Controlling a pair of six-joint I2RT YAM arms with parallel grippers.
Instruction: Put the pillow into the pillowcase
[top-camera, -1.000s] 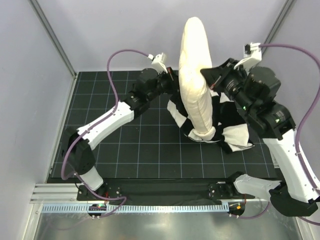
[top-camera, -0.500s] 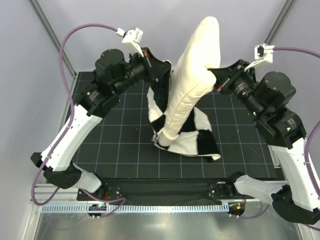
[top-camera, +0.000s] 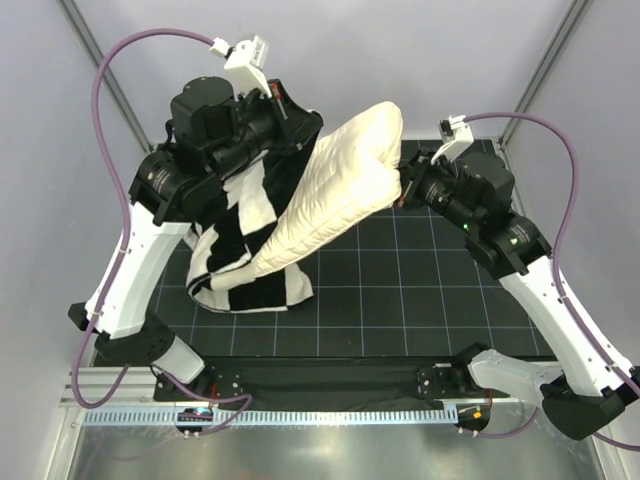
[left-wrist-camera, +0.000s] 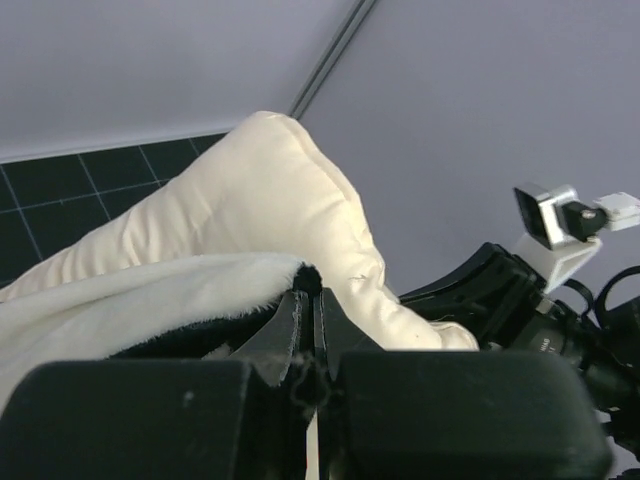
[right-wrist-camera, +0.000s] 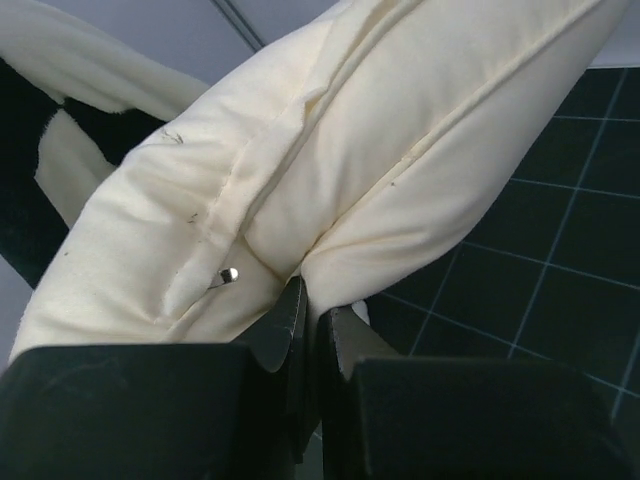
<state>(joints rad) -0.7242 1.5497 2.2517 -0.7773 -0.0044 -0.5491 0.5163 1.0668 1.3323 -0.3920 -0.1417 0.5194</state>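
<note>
Pillow (top-camera: 340, 185) hung tilted mid-scene, lower-left end inside pillowcase (top-camera: 235, 255), upper-right part sticking out. Approx half in by my read; remaining: pull cover over the rest + lay flat. Left gripper (left-wrist-camera: 310, 305) pinched tight on pillowcase rim, upper middle. Right gripper (right-wrist-camera: 308, 305) clamped on pillow edge, right.

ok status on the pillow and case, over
Left gripper shut on pillowcase rim. Right gripper shut on pillow edge. Pillow aloft, tilted, lower end inside pillowcase, upper part out. Nothing seen blocking.
</note>
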